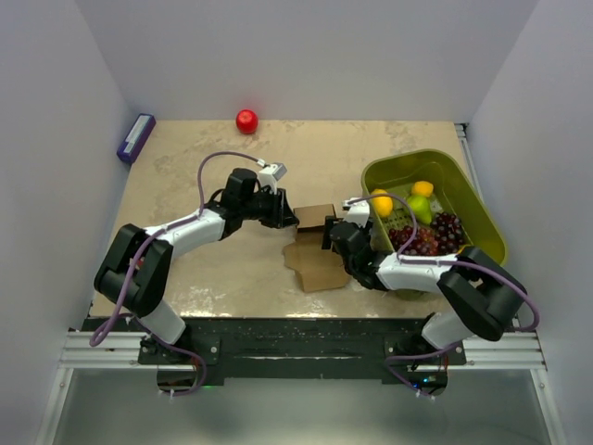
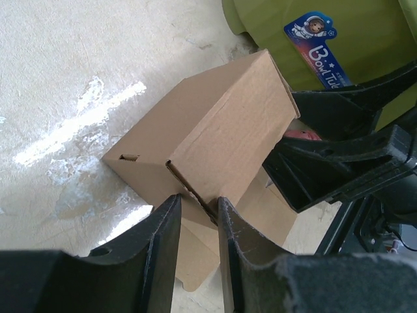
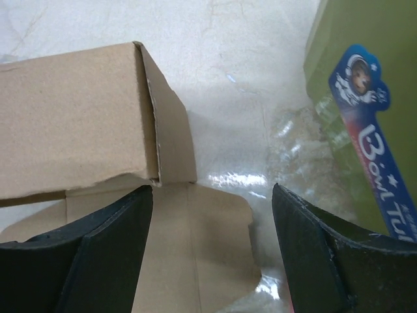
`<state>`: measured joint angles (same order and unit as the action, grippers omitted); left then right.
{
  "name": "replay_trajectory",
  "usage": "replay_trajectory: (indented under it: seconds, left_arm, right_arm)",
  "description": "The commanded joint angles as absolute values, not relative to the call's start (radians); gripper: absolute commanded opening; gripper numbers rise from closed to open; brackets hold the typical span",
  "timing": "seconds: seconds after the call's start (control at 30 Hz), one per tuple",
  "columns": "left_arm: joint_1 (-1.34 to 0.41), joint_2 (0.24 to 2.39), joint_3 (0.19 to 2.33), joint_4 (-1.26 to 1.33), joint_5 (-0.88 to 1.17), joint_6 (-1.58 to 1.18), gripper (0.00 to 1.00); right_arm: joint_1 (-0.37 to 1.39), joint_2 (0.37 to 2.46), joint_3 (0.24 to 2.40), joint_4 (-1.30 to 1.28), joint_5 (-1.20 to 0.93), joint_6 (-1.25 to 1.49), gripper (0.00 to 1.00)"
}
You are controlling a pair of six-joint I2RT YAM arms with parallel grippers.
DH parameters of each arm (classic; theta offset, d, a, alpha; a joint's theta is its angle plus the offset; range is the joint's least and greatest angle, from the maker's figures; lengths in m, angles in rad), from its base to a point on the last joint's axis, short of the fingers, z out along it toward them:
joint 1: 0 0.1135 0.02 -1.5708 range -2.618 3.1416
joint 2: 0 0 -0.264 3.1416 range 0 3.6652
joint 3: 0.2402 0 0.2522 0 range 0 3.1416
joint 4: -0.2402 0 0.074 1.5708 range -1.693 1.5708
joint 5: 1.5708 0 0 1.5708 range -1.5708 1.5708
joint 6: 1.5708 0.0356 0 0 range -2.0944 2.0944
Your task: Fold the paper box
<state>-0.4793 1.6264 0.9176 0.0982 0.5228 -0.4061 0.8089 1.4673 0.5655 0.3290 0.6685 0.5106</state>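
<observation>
Brown cardboard, half made into a box [image 1: 315,221], sits mid-counter [image 1: 204,176] just left of the green basket [image 1: 398,162], with its loose flap [image 1: 320,267] lying flat on the near side. My left fingers [image 2: 163,241] pinch a wall edge at one corner. My right fingers [image 3: 117,222] stand wide open beside the opposite corner, holding nothing. With only that one thin pinch steadying it, a push from the right could slide or twist the box, crease a wall, or spring the folded sides apart.
</observation>
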Motion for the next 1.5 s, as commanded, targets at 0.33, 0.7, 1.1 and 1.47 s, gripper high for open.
replay_trajectory:
  seconds: [0.33,0.7,1.1,1.47]
  left_arm:
    - [-0.48,1.606,0.922,0.069,0.537,-0.396,0.33]
    - [-0.48,1.615,0.92,0.072,0.546,-0.396,0.32]
    - [-0.48,1.618,0.92,0.08,0.557,-0.399,0.32]
    - [-0.463,1.445,0.959,-0.029,0.381,-0.215,0.64]
  right_arm:
    - [0.802,1.632,0.557,0.738,0.738,0.41,0.66]
    - [0.801,1.72,0.591,0.79,0.793,0.384,0.34]
    - [0.801,1.746,0.66,0.646,0.775,0.426,0.08]
    - [0.784,1.654,0.819,0.212,0.605,0.382,0.06]
